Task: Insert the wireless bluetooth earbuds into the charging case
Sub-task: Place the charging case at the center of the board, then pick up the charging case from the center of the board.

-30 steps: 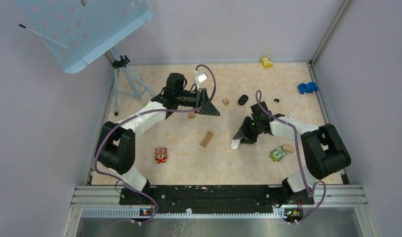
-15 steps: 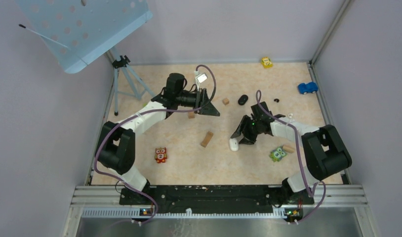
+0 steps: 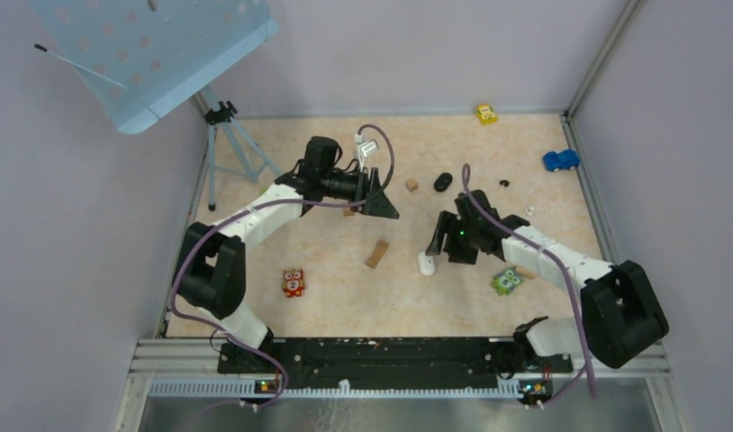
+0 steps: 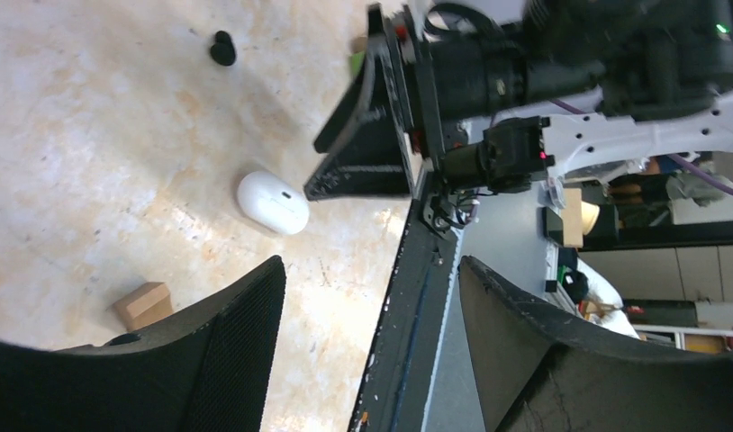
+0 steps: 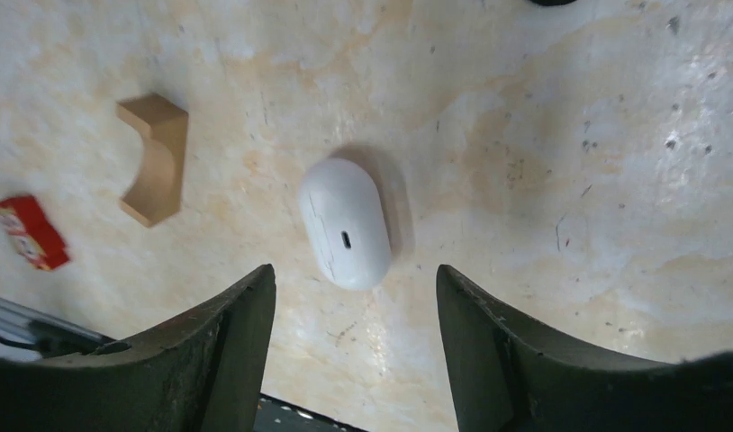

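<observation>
Left pincer [image 4: 370,270] wide, empty; right pincer [image 5: 354,270] wide, empty, over charging case [image 5: 343,220], centre of table [image 5: 570,135].

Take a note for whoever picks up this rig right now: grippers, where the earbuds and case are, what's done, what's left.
Left gripper: open, empty.
Right gripper: open, hovering over the white case, not gripping it.
Case: closed, lying on the table near a wooden block.
Buds: a white bud and a black bud lie loose on the table beyond the right arm.
Done: nothing inserted yet.
Left: open the case, seat the buds.
</observation>
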### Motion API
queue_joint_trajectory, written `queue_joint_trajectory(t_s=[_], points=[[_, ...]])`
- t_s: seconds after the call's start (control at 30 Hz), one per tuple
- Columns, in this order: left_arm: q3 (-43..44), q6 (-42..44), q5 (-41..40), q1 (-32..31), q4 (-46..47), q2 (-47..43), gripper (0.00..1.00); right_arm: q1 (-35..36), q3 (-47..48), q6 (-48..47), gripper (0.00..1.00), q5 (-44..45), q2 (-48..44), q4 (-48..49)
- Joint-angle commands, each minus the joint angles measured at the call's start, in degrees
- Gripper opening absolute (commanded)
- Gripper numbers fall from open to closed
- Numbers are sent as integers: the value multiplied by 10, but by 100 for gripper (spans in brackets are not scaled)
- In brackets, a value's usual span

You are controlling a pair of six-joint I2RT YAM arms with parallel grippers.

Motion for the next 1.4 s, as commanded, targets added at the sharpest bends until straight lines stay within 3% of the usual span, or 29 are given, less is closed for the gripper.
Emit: queue_joint_trajectory(t_s=[0.0, 0.17, 0.3, 0.47, 0.7, 0.8, 0.93, 1.03, 1.13, 1.27, 1.37], points=[[26, 29, -72, 1, -30, -44, 77, 76, 42, -57, 64, 140, -1, -56], [15, 34, -198, 3, -40, -80, 88, 141, 72, -35, 66, 226, 39, -77], [27, 57, -200, 4, -74, -79, 91, 171, 63, -33, 66, 260, 51, -45], [11, 57, -207, 4, -71, -81, 91, 177, 67, -65, 65, 225, 102, -29], [10, 33, -249, 5, -69, -77, 92, 185, 68, -75, 53, 225, 146, -21], [2, -2, -302, 5, -69, -81, 98, 186, 66, -72, 42, 227, 141, -19], [-20, -40, -321, 4, -54, -84, 99, 186, 59, -76, 29, 222, 112, -5], [-8, -56, -283, 6, -69, -67, 99, 186, 45, -87, 24, 216, 69, 19], [11, -48, -184, 11, -99, -44, 99, 186, 20, -95, 24, 227, 10, 52], [-80, -142, -59, 10, 58, -56, 99, 187, -29, -132, 24, 193, -71, 128], [-108, -185, -30, 9, 123, -47, 94, 186, -49, -142, 24, 172, -102, 151]])
